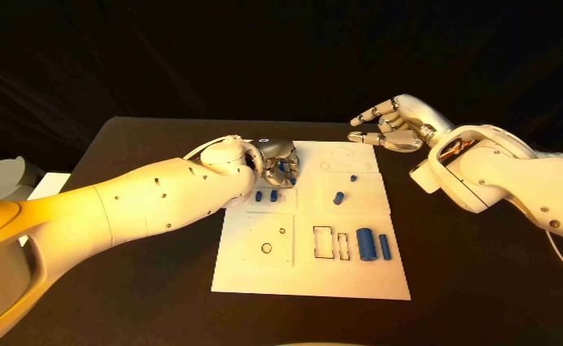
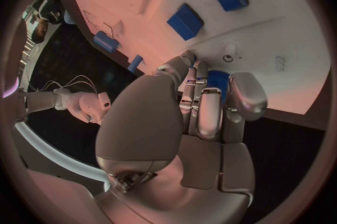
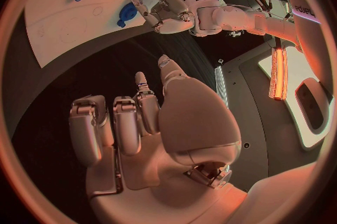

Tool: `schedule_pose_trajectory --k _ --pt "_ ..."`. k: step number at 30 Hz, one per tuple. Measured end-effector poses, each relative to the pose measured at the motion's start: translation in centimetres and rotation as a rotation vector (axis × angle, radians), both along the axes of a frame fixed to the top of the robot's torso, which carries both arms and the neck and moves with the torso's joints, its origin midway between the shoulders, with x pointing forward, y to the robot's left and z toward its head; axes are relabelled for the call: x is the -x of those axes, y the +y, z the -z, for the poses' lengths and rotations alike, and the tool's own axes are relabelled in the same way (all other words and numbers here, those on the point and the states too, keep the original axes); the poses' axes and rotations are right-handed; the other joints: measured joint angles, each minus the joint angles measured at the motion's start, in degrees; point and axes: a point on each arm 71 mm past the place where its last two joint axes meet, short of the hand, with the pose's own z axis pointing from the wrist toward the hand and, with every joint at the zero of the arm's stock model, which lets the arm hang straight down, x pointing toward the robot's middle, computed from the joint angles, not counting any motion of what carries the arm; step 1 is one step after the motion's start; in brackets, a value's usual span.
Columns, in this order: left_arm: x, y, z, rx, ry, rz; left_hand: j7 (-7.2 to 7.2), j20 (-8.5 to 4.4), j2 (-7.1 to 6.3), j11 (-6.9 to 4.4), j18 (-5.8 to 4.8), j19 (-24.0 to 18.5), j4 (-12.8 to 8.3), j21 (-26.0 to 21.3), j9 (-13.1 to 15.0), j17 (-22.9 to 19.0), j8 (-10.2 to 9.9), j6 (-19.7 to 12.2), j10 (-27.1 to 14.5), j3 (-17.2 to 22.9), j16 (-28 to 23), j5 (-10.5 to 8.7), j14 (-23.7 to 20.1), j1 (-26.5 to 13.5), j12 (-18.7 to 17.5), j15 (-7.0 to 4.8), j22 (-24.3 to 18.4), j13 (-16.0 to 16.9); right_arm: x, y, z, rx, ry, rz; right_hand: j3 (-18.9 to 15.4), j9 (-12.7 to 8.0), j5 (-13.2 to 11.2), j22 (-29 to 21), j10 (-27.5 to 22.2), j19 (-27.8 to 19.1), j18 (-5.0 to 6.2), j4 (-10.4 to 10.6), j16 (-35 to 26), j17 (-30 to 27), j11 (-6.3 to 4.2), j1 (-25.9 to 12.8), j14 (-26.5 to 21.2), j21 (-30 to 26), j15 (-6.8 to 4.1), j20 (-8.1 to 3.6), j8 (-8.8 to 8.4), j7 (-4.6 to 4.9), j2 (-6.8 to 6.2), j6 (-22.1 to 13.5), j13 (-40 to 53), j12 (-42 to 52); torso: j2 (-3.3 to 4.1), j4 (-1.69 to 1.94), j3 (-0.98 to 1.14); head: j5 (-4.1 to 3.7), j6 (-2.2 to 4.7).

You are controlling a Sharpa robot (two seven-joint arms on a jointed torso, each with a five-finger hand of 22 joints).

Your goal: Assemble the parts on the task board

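The white task board [image 1: 307,269] lies in the middle of the black table. My left hand [image 1: 278,167] hovers low over its far left part, fingers curled round a small blue part [image 2: 217,80] pinched against the thumb. In the right wrist view that left hand [image 3: 165,8] holds the blue part [image 3: 128,13] over the board [image 3: 70,27]. Two small blue blocks [image 1: 266,196] lie just in front of the left hand. My right hand [image 1: 393,127] hangs in the air beyond the board's far right corner, fingers apart and holding nothing.
On the board lie a short blue peg [image 1: 338,197], a tiny blue piece [image 1: 353,177] and two long blue cylinders [image 1: 376,245] beside rectangular slots [image 1: 323,243]. A round hole [image 1: 266,248] sits in the near left panel. Black table surrounds the board.
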Motion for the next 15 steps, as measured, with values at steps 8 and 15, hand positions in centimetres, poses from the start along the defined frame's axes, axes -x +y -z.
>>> schedule_pose_trajectory --k 8,15 --pt "0.12 -0.17 0.01 -0.001 0.003 0.003 0.00 0.00 0.00 0.00 0.00 0.00 -0.10 -0.39 -0.11 -0.03 -0.23 0.00 0.00 0.42 0.22 0.00 0.00 0.00 0.00 0.00 -0.32 -0.09 -0.01 0.02 0.00 0.000 0.000 -0.001 0.00 0.00 0.00 0.00 0.00 0.00 0.00 0.00 0.00 -0.01 0.00 0.00 0.00 0.00 0.00 0.00 0.00 0.00 0.00 0.00 0.00 0.00 -0.02 0.02 0.00 0.01 -0.01" --pt "0.13 -0.24 0.00 -0.002 0.004 0.002 0.00 0.00 0.00 0.00 0.00 0.00 -0.41 -0.39 -0.17 -0.12 -0.23 0.00 0.00 0.73 0.22 0.00 0.00 0.00 0.00 0.00 -0.36 -0.02 -0.01 0.02 0.00 0.000 0.000 -0.001 0.00 0.00 0.00 -0.01 0.00 0.00 0.00 0.00 0.00 -0.01 0.00 0.00 0.00 0.00 0.00 0.00 0.00 0.00 0.00 0.00 0.00 0.00 -0.01 0.00 0.01 0.06 0.07"
